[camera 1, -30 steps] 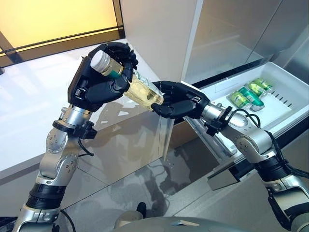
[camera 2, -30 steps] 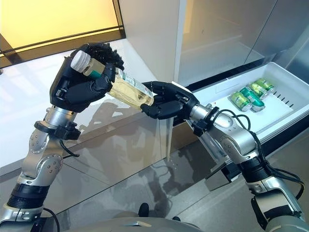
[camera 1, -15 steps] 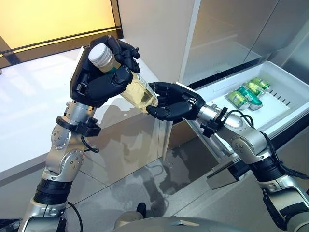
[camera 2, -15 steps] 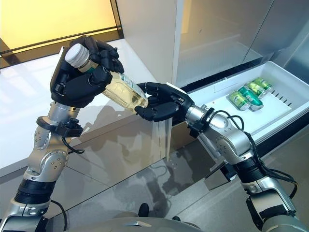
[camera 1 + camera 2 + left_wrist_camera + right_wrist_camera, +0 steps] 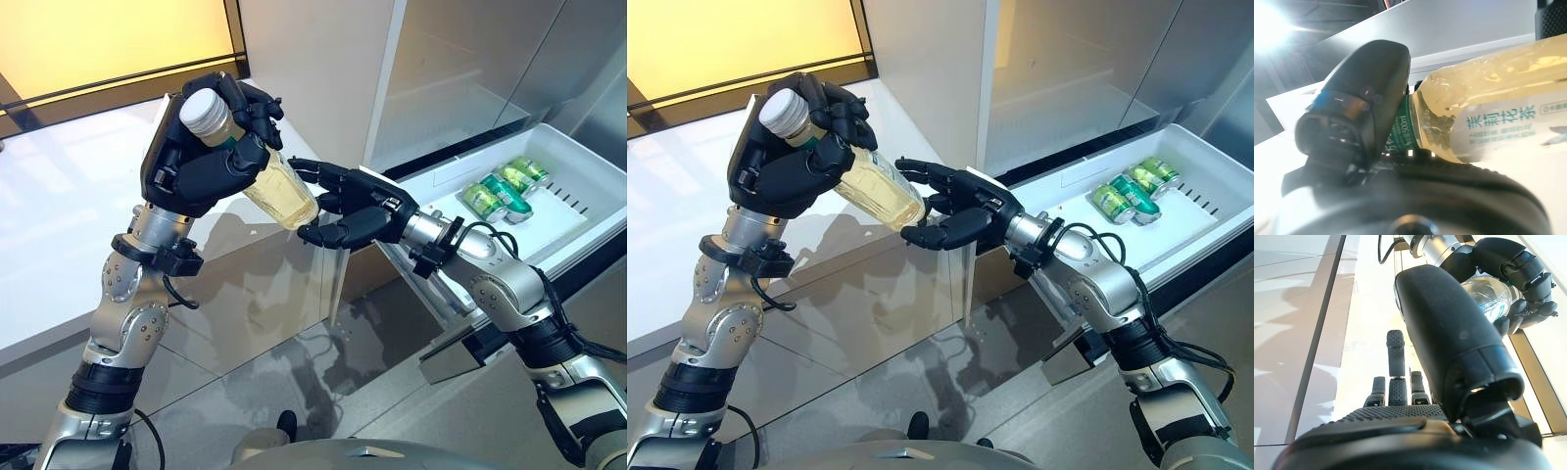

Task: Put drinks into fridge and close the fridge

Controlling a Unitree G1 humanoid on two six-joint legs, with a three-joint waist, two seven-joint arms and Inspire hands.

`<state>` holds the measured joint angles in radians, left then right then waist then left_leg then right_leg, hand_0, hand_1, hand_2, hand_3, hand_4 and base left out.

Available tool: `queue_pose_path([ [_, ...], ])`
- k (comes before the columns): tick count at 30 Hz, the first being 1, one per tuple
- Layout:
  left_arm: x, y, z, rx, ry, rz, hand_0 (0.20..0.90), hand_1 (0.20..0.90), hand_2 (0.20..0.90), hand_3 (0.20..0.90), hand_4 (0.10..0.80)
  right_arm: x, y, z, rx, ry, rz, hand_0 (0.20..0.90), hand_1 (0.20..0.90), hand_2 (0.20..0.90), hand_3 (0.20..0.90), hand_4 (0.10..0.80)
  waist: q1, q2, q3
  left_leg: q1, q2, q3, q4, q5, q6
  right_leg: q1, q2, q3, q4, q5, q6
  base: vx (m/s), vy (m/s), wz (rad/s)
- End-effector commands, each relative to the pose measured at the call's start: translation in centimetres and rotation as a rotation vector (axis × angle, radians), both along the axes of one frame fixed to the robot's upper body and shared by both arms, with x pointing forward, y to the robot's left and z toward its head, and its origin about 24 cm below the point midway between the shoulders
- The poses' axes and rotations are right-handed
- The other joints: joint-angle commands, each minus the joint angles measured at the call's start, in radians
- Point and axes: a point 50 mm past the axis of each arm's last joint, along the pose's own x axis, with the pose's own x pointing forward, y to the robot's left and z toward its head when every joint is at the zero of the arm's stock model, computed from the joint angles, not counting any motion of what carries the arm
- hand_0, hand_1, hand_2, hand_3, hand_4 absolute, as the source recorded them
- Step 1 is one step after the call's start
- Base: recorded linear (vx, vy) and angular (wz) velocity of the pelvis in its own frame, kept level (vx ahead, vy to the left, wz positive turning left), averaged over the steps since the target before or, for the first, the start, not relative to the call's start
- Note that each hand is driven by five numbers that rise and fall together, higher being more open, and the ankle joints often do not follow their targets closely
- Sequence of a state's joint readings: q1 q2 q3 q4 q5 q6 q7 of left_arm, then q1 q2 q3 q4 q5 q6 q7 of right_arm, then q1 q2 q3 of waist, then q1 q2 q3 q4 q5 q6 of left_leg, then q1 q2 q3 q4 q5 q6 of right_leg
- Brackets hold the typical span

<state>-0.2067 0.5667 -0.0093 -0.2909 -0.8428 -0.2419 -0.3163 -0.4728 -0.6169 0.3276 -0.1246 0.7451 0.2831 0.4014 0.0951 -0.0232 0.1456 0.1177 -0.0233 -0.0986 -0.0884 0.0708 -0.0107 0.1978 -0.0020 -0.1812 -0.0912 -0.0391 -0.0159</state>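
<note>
**Bottle held aloft beside the open fridge drawer**

Above the white counter (image 5: 59,215), the left hand (image 5: 201,166) is wrapped round a bottle (image 5: 265,176) of pale yellow drink, white cap up and base tilted toward the right hand (image 5: 358,211). That hand is spread, its fingers straight, just beside the bottle's base and holding nothing. Farther back on the right, the fridge drawer (image 5: 588,166) stands pulled out, with green cans (image 5: 505,191) lying together inside on its white floor.
</note>
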Motion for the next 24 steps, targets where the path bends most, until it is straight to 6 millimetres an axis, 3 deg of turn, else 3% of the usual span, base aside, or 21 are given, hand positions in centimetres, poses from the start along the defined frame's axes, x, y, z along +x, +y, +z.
queue_pose_path([
  [1, 0.0, -1.4, 4.1, 0.025, -0.214, -0.08, 0.3, 0.3, 0.3, 0.2, 0.1, -0.9, 2.7, 9.0, 0.191, -0.373, 0.164, 0.9, 0.9, 0.9, 0.9, 0.8, -0.019, -0.02, -0.127, 0.037, -0.047, -0.005, 0.002, -0.088, 0.037, -0.04, -0.02, 0.06, 0.018, 0.059, 0.059, 0.0, 0.0, 0.0],
  [24, 0.2, -3.0, 4.7, 0.273, -0.223, -0.154, 0.3, 0.3, 0.3, 0.2, 0.1, -1.6, 4.5, 10.0, 0.057, -0.409, 0.283, 0.9, 0.9, 0.9, 0.9, 0.8, -0.019, -0.018, -0.13, 0.038, -0.047, 0.004, 0.003, -0.086, 0.038, -0.04, -0.021, 0.063, 0.02, 0.06, 0.061, 0.0, 0.0, 0.0],
])
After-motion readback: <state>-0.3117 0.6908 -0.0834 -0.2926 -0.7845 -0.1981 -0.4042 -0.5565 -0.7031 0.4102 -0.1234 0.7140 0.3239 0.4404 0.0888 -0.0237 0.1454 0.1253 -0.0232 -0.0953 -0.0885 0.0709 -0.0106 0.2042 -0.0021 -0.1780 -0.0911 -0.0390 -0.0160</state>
